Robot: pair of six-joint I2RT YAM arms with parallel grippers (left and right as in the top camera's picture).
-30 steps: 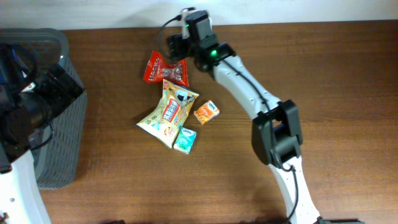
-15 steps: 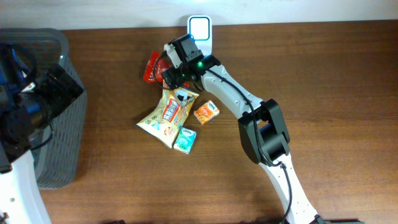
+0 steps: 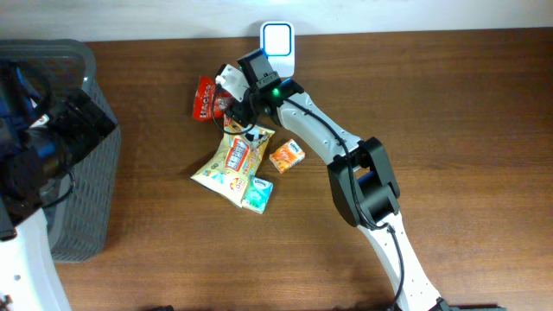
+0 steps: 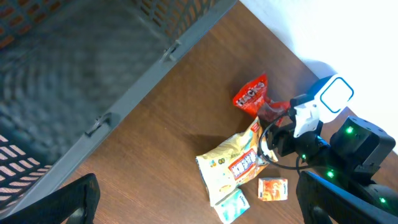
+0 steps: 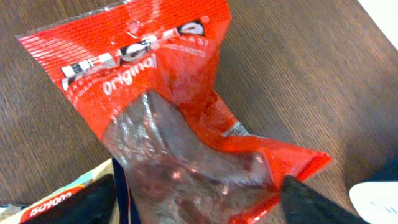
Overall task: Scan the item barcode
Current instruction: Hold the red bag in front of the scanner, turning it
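A red candy bag (image 5: 155,93) with a clear lower half lies on the brown table, at the back of a small pile of snacks (image 3: 205,97). My right gripper (image 5: 202,202) is down over its clear end, open, one dark finger on each side of the bag; in the overhead view the gripper (image 3: 233,102) covers that end. The white scanner (image 3: 276,39) with a blue-lit face stands at the table's back edge, just behind the right wrist. My left gripper (image 4: 205,205) hangs wide open and empty high above the table beside the basket.
A yellow snack bag (image 3: 233,160), an orange box (image 3: 287,156) and a teal box (image 3: 257,195) lie just in front of the red bag. A grey mesh basket (image 3: 86,199) stands at the left edge under the left arm.
The right gripper has come from beside the scanner forward and left, down onto the red bag. Its jaws are narrower now. The bag has shifted slightly left. The left arm is still.
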